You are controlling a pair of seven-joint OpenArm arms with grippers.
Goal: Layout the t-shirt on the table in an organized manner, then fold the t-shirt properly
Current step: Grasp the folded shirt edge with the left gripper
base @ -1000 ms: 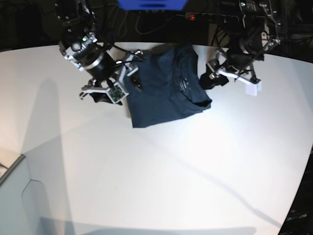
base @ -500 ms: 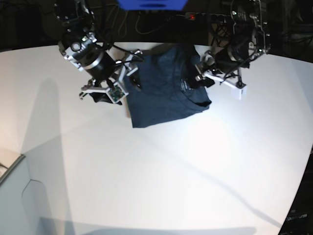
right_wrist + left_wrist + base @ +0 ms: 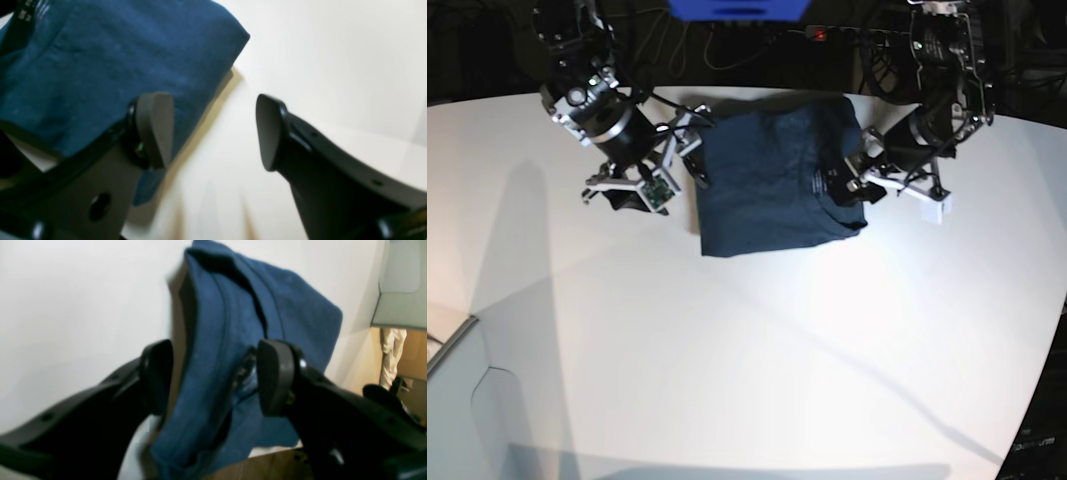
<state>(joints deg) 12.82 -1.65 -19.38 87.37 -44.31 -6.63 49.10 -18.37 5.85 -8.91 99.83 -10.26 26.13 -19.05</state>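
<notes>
The dark navy t-shirt (image 3: 772, 185) lies folded into a rough rectangle at the back of the white table (image 3: 757, 330). My left gripper (image 3: 859, 187) is at the shirt's right edge. In the left wrist view its jaws (image 3: 217, 376) stand wide apart astride a raised fold of the t-shirt (image 3: 213, 350), and the fabric touches the right finger (image 3: 277, 376). My right gripper (image 3: 693, 162) sits at the shirt's left edge. It is open (image 3: 213, 133), one finger over the t-shirt (image 3: 100, 60) and the other over bare table (image 3: 333, 50), with nothing between them.
A blue object (image 3: 737, 8), cables and a power strip with a red light (image 3: 819, 35) sit behind the table's far edge. A pale box (image 3: 457, 400) stands at the lower left. A grey panel (image 3: 400, 283) and pale trouser legs (image 3: 393, 356) show beyond the table.
The left arm swung in onto the shirt's right edge, then shifted down and right. The shirt's upper right part spread out to the right. The right arm barely moved.
</notes>
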